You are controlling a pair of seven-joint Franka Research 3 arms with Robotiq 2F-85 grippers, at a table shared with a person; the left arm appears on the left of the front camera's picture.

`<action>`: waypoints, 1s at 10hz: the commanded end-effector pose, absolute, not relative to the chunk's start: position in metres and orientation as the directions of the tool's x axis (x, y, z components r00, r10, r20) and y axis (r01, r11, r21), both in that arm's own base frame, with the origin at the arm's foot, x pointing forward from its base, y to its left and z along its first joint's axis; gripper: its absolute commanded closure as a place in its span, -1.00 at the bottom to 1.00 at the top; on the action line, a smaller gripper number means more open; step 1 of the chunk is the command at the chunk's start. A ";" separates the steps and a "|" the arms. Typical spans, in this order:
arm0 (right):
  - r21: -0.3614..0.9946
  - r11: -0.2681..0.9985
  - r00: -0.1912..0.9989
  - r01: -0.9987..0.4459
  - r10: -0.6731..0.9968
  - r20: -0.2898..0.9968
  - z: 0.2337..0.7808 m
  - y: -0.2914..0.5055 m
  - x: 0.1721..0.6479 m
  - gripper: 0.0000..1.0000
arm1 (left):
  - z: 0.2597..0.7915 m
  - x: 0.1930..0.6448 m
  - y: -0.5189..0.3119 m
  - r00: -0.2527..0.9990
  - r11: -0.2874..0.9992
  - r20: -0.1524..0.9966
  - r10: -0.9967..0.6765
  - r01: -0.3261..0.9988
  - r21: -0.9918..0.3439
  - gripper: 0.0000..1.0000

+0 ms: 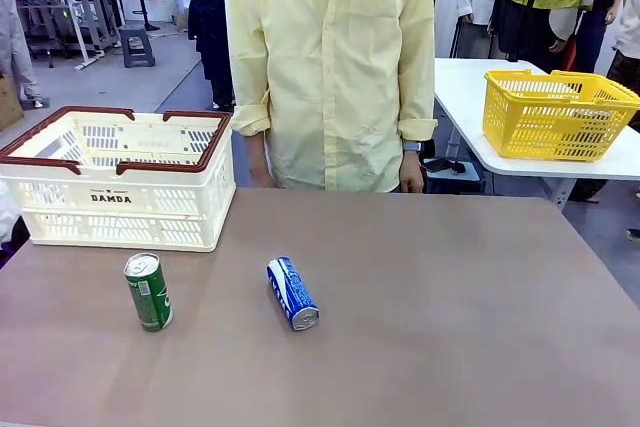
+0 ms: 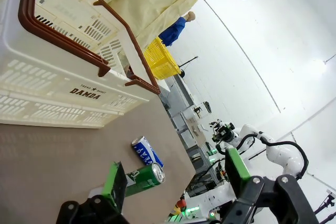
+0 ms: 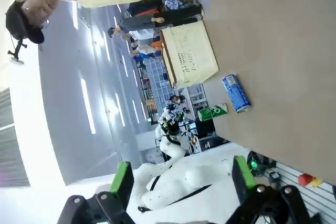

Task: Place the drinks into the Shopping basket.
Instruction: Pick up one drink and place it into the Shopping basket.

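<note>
In the front view a slim green aluminium can (image 1: 148,292) stood upright on the brown table (image 1: 450,327). A blue-and-white can (image 1: 292,293) lay on its side beside it, both near the cream slotted plastic crate (image 1: 110,197) with a red-brown rim. In the left wrist view the left gripper (image 2: 176,177) was spread, holding nothing. In the right wrist view the right gripper (image 3: 182,179) was spread too, well apart from the cans.
</note>
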State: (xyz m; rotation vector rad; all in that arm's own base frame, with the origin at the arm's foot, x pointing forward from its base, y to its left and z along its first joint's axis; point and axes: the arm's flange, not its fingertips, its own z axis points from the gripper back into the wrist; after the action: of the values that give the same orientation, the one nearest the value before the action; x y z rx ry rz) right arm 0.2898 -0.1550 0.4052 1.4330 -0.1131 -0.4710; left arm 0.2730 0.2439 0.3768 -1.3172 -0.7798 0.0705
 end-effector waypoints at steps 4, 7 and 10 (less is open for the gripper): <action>0.974 0.098 0.939 0.204 -0.303 -0.166 0.414 -0.140 0.290 -1.00 | 0.379 0.271 0.243 0.745 0.276 0.478 0.466 0.391 -0.878 -1.00; 0.974 0.098 0.939 0.204 -0.303 -0.166 0.414 -0.140 0.290 -1.00 | 0.449 0.262 0.165 0.823 0.268 0.500 0.267 0.435 -0.860 -1.00; 0.974 0.098 0.939 0.204 -0.303 -0.166 0.414 -0.140 0.290 -1.00 | 0.533 0.273 0.031 0.814 0.470 0.566 -0.134 0.555 -0.687 -1.00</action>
State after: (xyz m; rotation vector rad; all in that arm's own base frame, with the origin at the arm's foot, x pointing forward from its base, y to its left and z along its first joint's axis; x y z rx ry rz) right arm 0.2917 -0.1380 0.4124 1.4225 -0.0713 -0.4058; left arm 0.2724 0.0792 0.5175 -1.1328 -0.5122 -0.3444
